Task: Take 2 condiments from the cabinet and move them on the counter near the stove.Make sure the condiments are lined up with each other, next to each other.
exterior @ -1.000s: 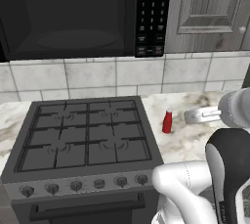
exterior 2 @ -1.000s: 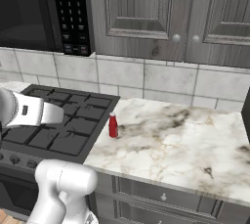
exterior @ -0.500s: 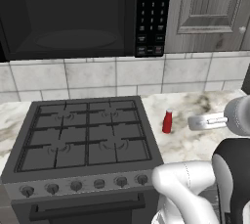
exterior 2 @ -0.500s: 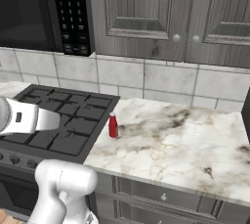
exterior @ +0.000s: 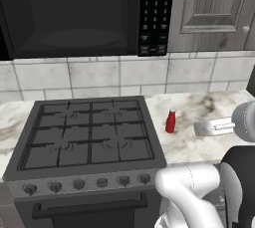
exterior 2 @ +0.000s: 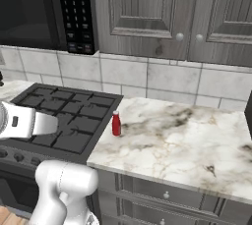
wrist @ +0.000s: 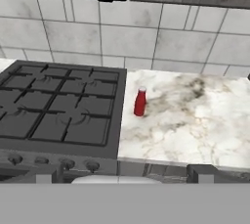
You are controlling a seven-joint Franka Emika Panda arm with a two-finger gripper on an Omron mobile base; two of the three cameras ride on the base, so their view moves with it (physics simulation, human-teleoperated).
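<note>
Red squeeze bottle stands upright on the marble tabletop just beside the stove, placed as the row's first condiment, while the empty gripper, jaws apart, hangs back.

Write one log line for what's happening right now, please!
red bottle: upright on counter beside stove | shaker: not on counter yet | gripper: open, holding nothing, back from bottle

The red squeeze bottle stands upright on the marble counter, just right of my stove. My hand hangs back in front of the bottle, apart from it, empty.
</note>
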